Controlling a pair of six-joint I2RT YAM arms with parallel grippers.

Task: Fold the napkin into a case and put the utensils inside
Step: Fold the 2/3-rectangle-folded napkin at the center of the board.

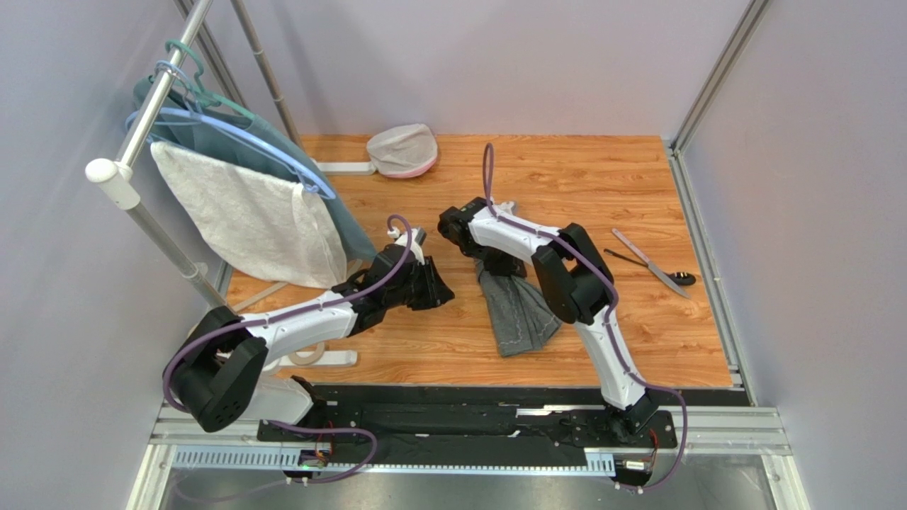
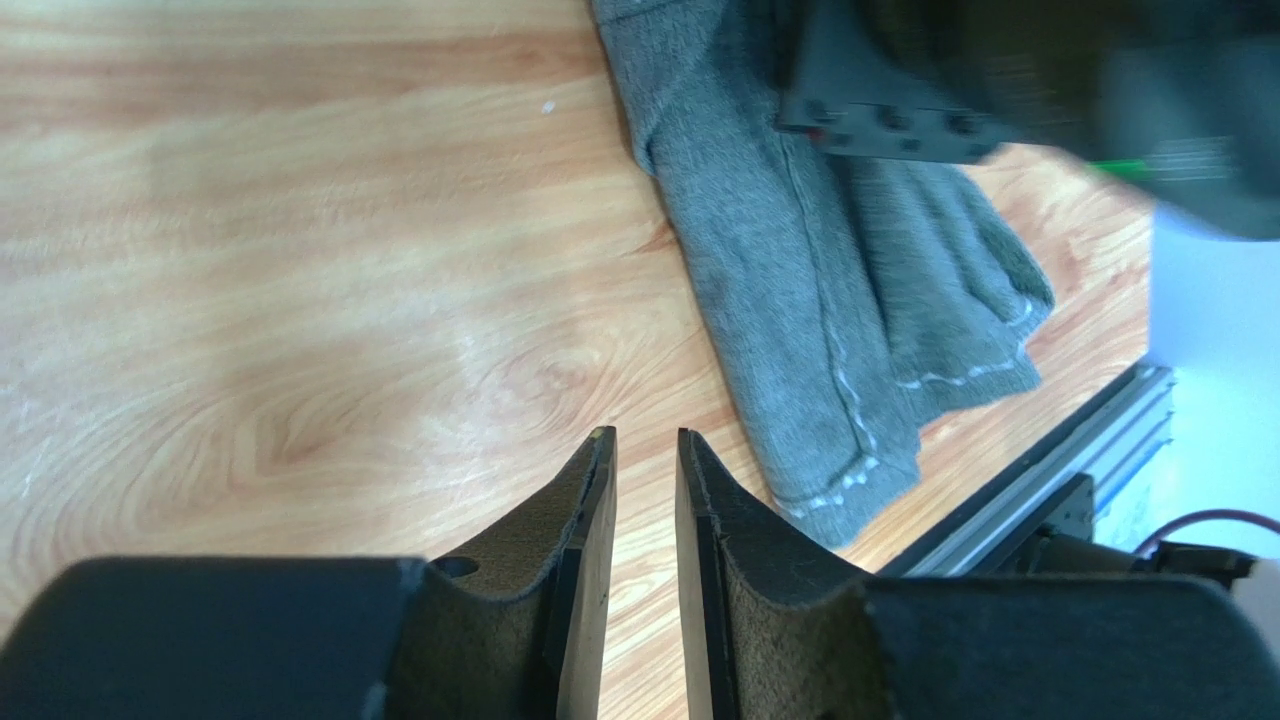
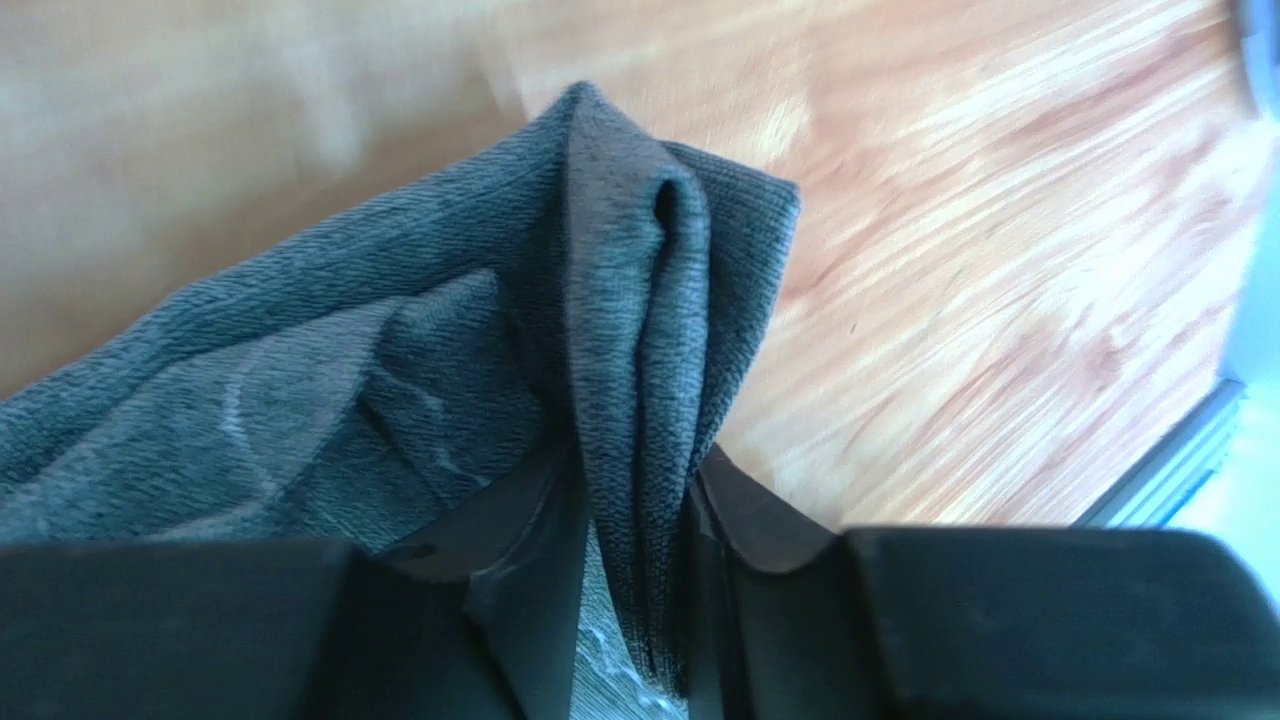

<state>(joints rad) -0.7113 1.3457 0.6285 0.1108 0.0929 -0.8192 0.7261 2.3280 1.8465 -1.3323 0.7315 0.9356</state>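
The dark grey napkin (image 1: pixel 518 313) lies crumpled in a long strip on the wooden table, its pale stitched line (image 2: pixel 842 390) showing. My right gripper (image 1: pixel 474 253) is over the strip's far end. In the right wrist view a raised fold of the napkin (image 3: pixel 601 300) stands between the jaws of the right gripper (image 3: pixel 634 458), which are parted, with a gap on the left side. My left gripper (image 1: pixel 442 289) hovers left of the napkin (image 2: pixel 812 300); the left gripper (image 2: pixel 646 435) is slightly open and empty. The utensils, a silver piece (image 1: pixel 639 251) and a black piece (image 1: pixel 685 279), lie crossed at the right.
A white towel (image 1: pixel 256 218) and a teal garment (image 1: pixel 325 191) hang on a rack at the left. A pale rounded cap (image 1: pixel 402 149) sits at the back. A metal rail (image 2: pixel 1037 480) runs along the table's near edge.
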